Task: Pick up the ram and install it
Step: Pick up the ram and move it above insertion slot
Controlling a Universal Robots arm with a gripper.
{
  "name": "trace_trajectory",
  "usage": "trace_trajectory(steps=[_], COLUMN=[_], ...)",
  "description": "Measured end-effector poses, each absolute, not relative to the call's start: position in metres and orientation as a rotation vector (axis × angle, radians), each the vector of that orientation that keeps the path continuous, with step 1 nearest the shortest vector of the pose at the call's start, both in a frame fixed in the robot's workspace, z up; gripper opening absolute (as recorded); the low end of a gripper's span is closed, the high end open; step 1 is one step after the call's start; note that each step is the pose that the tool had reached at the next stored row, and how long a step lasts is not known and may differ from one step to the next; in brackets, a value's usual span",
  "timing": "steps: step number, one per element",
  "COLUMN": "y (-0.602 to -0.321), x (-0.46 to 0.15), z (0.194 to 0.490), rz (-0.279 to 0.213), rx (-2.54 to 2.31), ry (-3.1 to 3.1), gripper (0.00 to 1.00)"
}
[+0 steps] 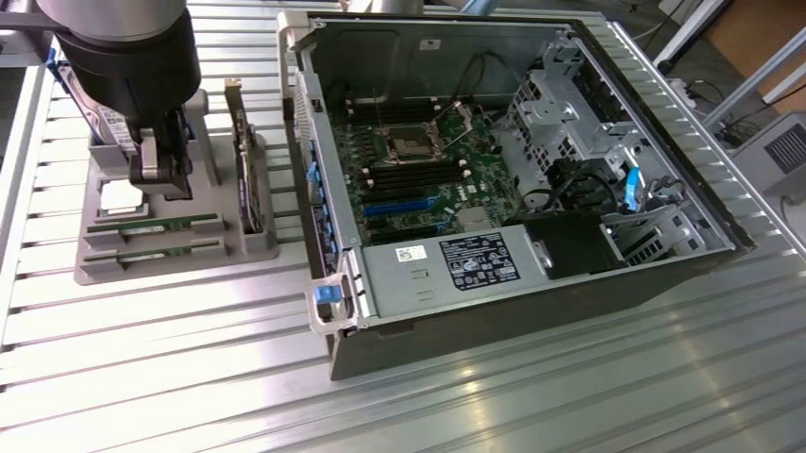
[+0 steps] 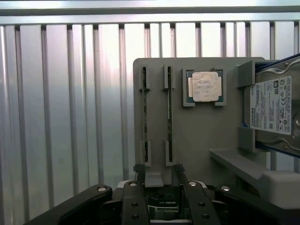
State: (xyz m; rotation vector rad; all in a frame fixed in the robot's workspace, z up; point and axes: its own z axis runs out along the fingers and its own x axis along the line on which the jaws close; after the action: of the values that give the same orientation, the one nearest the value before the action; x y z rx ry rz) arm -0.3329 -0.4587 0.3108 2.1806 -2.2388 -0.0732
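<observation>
**The tool, spread wide and empty, above the gray holder on the tabletop.**
The ram stands on edge in its slot just ahead of the tool. It is probably light, stiff and fragile, so it is best pinched across its flat faces at mid-length.

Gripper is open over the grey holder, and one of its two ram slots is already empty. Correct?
Not quite. The wrist view shows both slots of the grey holder filled: one ram stick and a second ram stick stand side by side. The gripper is open over the holder, as you said.
</observation>
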Motion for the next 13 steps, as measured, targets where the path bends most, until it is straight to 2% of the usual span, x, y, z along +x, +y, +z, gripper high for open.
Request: trace_trajectory(steps=[13], y=[-0.4587], x=[-0.3329], z=[0.3078], rz=[-0.063], rx=[2.176], ry=[-2.235], gripper=[0.36])
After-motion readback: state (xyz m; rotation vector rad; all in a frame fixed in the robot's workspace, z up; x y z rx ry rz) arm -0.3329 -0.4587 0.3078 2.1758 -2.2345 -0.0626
